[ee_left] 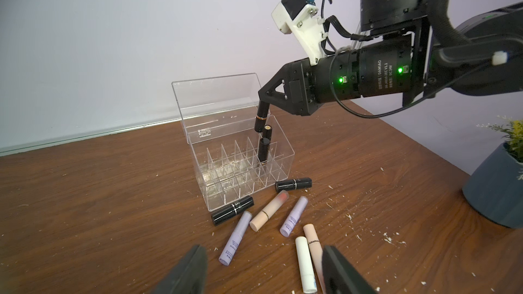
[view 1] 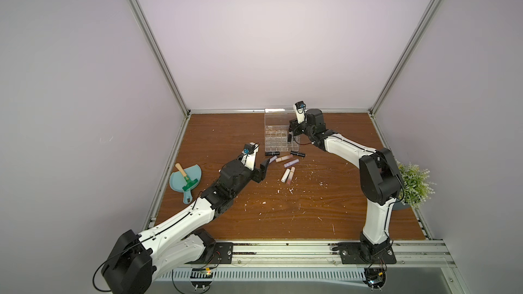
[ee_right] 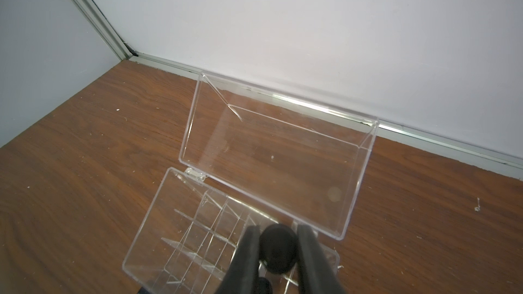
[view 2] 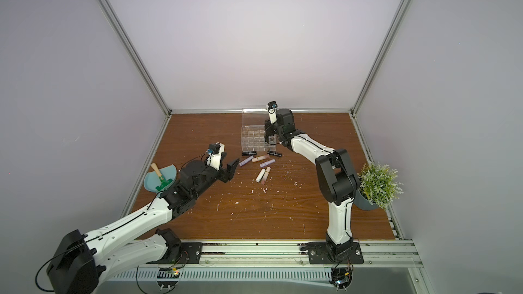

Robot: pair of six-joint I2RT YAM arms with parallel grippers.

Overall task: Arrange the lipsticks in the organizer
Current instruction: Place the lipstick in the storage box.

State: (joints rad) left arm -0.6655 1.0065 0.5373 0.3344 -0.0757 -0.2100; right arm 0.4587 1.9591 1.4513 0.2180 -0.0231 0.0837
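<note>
7 lipsticks (ee_left: 269,212) lie loose on the desk (ee_left: 107,199) just near of the open organizer (ee_left: 226,190): 2 black, 2 lilac, 1 beige, 1 white, 1 pink. Your right tool (ee_right: 278,231) is pinching another black lipstick (ee_left: 259,122), slightly tilted, over the organizer's right end, above a black tube (ee_left: 263,151) standing in a cell there. Your left tool (ee_left: 263,250) hangs spread at the left of the loose 7.
</note>
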